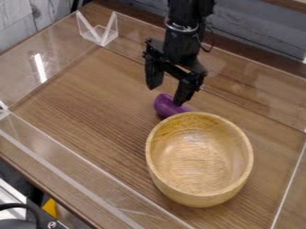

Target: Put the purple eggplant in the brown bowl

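Purple eggplant [171,106]: small, oblong, smooth and glossy, deep violet with a paler sheen on its upper surface, ends rounded. Lies on its side on the wooden table [84,107], near the middle of the view, long axis running roughly from 10 o'clock to 4 o'clock. Its 4 o'clock end meets the rim of the brown bowl in this view; whether the two touch, cannot tell. Taking the bowl as the dial, 12 at the top of the view, the eggplant sits outside it at about 11 to 12 o'clock. Brown bowl [199,159]: large, round, light tan, thick-rimmed, far wider than the eggplant, upright with its opening upward. Gripper [170,92]: black, just beyond the eggplant on its 12 o'clock side, pointing down and toward the camera. Jaws spread wide, one finger to the 9 o'clock side, the other to the 3 o'clock side, nothing gripped between them. Fingertips close to the eggplant's upper end; contact cannot be made out. Arm [183,13] comes in from 12 o'clock, dark, its upper part cut off by the frame. Farther out, a clear plastic corner piece at the eggplant's 10 to 11 o'clock, well apart from it.
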